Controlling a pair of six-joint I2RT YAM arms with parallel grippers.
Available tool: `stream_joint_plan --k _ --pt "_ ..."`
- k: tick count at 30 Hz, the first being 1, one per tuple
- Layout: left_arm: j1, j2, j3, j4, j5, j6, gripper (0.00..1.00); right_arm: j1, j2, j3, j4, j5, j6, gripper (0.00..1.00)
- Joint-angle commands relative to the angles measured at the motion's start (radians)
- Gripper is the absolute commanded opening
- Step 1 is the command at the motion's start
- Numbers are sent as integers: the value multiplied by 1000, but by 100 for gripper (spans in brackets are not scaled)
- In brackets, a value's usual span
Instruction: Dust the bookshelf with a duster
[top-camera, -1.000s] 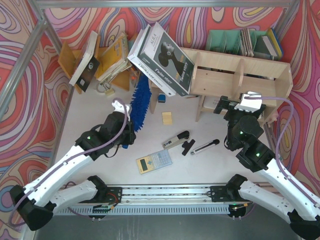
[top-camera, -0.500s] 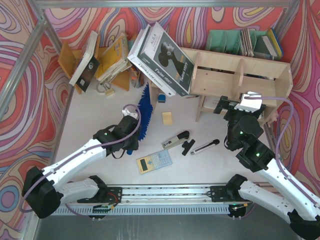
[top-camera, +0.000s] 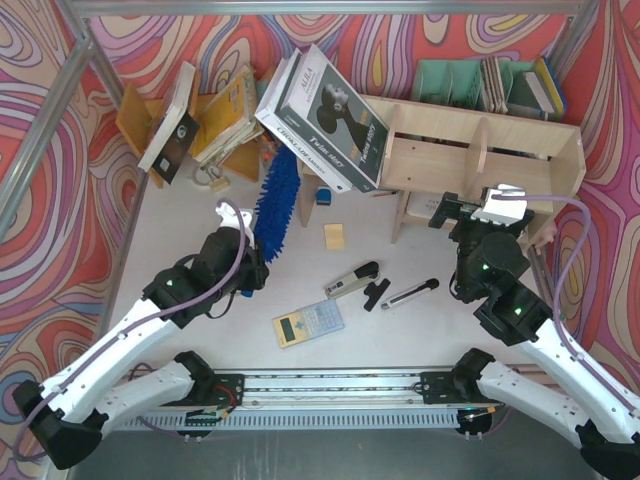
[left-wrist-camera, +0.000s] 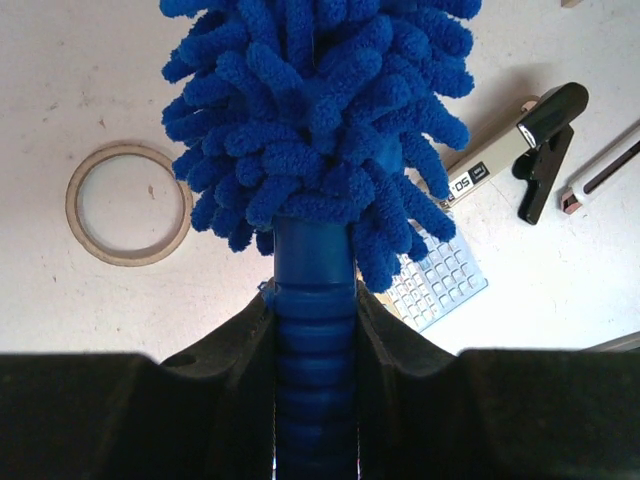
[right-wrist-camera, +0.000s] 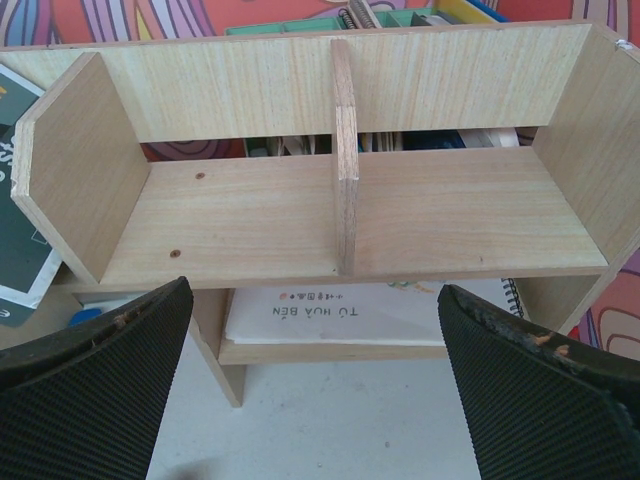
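The duster (top-camera: 277, 198) is a long bright-blue fluffy brush that points away from me toward the leaning books, left of the bookshelf. My left gripper (top-camera: 250, 258) is shut on its ribbed blue handle (left-wrist-camera: 313, 330), and the fluffy head (left-wrist-camera: 315, 120) fills the upper part of the left wrist view. The bookshelf (top-camera: 480, 150) is a pale plywood unit at the back right; the duster is apart from it. My right gripper (top-camera: 470, 212) is open and empty just in front of the shelf (right-wrist-camera: 340, 210), with fingers (right-wrist-camera: 90, 390) spread wide.
Large books (top-camera: 325, 115) lean on the shelf's left end. A stapler-like tool (top-camera: 352, 279), a pen-like stick (top-camera: 410, 293), a calculator (top-camera: 308, 323) and a yellow note (top-camera: 333, 235) lie on the table. An orange-brown book rack (top-camera: 140, 120) stands back left, green file holders (top-camera: 450, 80) behind the shelf. A tape ring (left-wrist-camera: 128, 203) lies left of the duster.
My left arm swung right with the duster, then back left and farther from me; the head now sits higher, near the leaning books. The right arm has not moved.
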Motion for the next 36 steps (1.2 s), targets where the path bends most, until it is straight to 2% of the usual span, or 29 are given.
stream_joint_plan --k 1,13,27,36 --pt "-4 8 2 43 7 15 0 -5 -7 4 -3 5 10 98" --pt "-4 148 -77 61 65 -35 0 -5 -8 3 0 6 9 98" --pt "-4 -50 15 56 34 18 0 -4 -5 1 5 8 8 98" --pt "-4 40 -52 63 59 -29 0 -5 0 5 4 6 5 98"
